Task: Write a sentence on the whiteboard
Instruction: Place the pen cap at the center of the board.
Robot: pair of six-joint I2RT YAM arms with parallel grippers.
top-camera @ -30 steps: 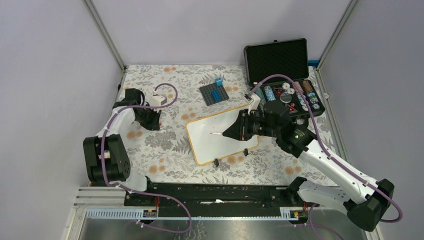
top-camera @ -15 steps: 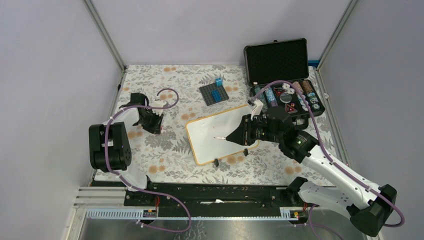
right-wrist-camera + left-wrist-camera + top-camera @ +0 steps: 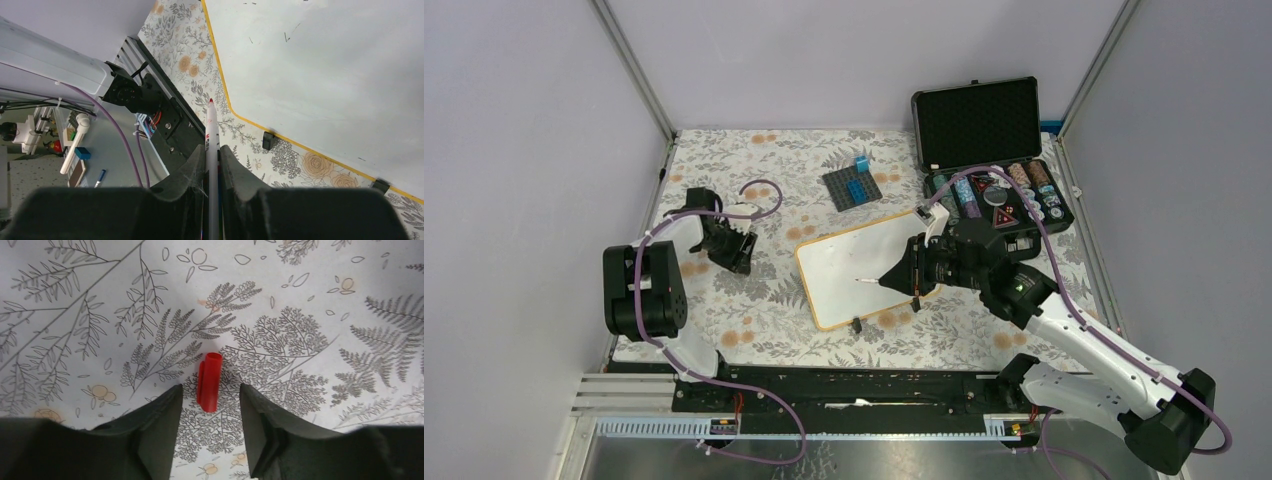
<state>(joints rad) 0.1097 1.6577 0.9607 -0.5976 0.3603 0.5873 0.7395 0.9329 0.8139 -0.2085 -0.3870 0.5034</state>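
Whiteboard (image 3: 844, 290) lengthwise left-right, right end farther

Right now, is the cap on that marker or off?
Off. The marker in the right gripper shows a bare red tip, and the red cap lies on the tablecloth between the fingers of the open left gripper.

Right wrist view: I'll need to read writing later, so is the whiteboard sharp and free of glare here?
Right wrist: the white rectangular whiteboard with a yellowish frame is evenly lit, glare-free, its tiny specks crisp. Top external: the board shows too small for fine marks.
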